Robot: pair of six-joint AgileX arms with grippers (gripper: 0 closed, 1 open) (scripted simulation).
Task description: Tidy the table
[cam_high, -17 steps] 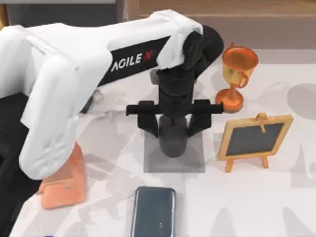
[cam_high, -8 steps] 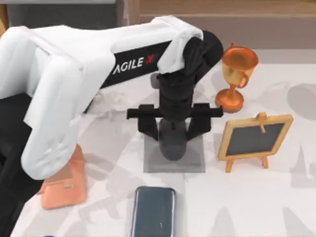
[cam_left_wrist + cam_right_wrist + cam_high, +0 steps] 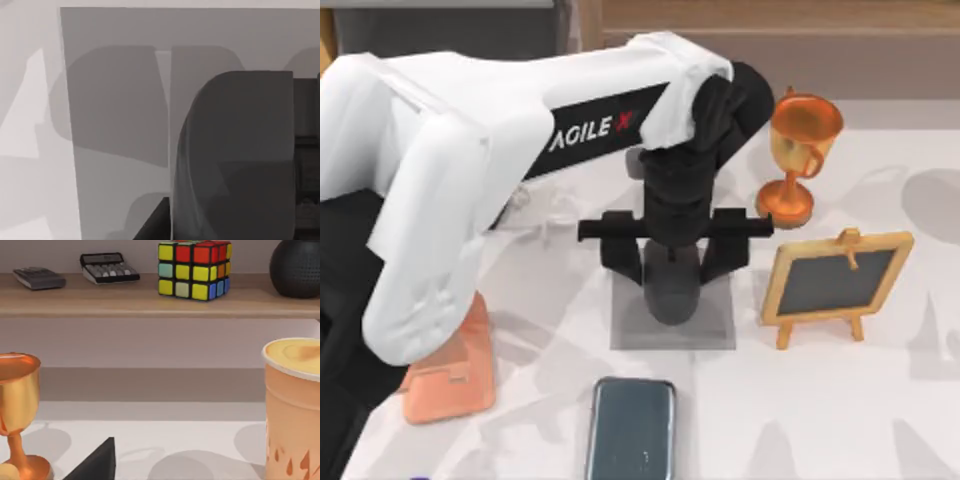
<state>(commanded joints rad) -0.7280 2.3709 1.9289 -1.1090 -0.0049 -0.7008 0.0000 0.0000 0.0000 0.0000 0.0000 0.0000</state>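
Marbled white table (image 3: 840,400) spreads flat under everything you see. Your left gripper (image 3: 672,268) points straight down over a thin grey square mat (image 3: 715,325), its matte black fingers (image 3: 620,255) closed on the sides of a rounded dark grey object (image 3: 672,290) standing on the mat. Since half a second ago the white arm has barely shifted. Just right of the gripper stand a glossy copper trophy (image 3: 798,150) and a wood-framed chalkboard (image 3: 835,282); nearer the camera lies a smooth dark phone (image 3: 632,428).
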